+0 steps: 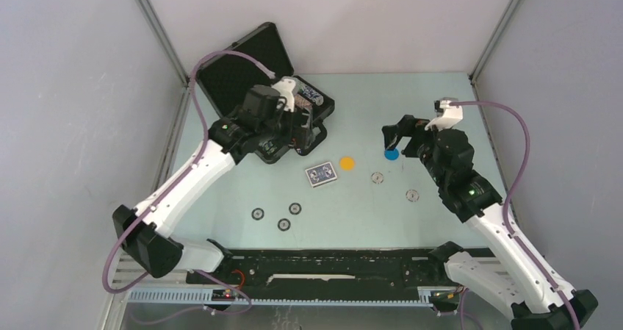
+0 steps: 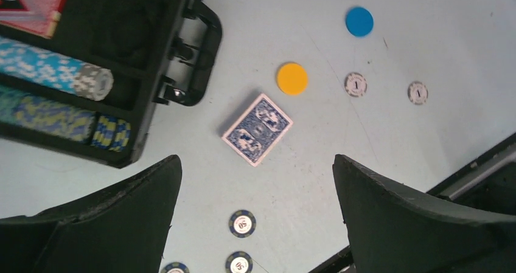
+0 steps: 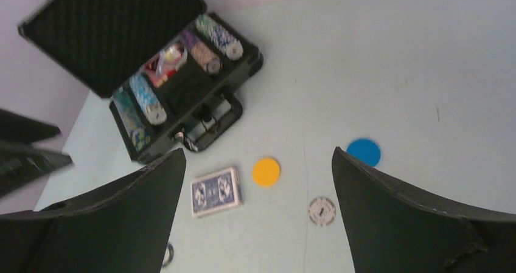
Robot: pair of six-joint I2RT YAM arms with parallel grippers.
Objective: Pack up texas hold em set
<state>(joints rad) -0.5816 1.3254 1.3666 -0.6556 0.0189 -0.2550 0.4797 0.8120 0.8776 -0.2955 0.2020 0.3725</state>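
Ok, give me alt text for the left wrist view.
A blue-backed card deck lies on the pale table, framed between the open left fingers, seen from above. Beyond it are a yellow disc, a blue disc and two white chips; three dark chips lie at the bottom. The open black case, chip rows inside, sits upper left.

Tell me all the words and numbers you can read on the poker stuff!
"1" on the white chip near the yellow disc.
"1" on the second white chip.
Dark chips: "50".
Card deck: pattern only, no words.
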